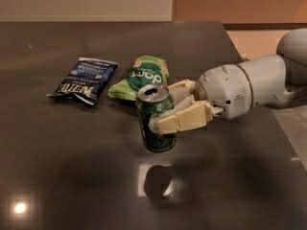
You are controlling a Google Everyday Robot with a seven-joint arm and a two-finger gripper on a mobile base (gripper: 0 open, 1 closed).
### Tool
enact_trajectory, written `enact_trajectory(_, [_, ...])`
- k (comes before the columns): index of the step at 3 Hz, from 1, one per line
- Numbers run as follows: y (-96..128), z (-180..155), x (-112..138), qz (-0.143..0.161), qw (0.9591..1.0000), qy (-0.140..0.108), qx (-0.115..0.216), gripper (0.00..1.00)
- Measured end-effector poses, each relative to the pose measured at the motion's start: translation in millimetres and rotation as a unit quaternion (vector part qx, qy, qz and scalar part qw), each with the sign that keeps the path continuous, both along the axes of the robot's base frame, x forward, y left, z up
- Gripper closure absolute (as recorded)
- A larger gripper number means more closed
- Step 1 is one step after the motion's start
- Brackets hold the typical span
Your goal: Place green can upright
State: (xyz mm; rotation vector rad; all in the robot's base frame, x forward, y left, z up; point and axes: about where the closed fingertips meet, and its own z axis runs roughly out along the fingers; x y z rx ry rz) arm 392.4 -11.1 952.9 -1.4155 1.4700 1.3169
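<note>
The green can (154, 120) hangs nearly upright over the middle of the dark table (72, 176), its silver top with pull tab facing up. Its base is well above the tabletop and does not touch it. My gripper (168, 110) reaches in from the right and its cream fingers (184, 120) are shut on the can's middle, one in front and one behind.
A light green snack bag (142, 75) lies just behind the can. A dark blue snack bag (84, 79) lies to its left. The table's right edge (268, 109) runs close under my arm. A bright light reflection sits on the table in front of the can.
</note>
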Motion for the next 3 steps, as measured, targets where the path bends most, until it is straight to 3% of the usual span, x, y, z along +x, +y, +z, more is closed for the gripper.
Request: enact_trajectory(3, [5.8, -26.8, -7.2, 0.039, 0.9979, -0.031, 0.041, 1.00])
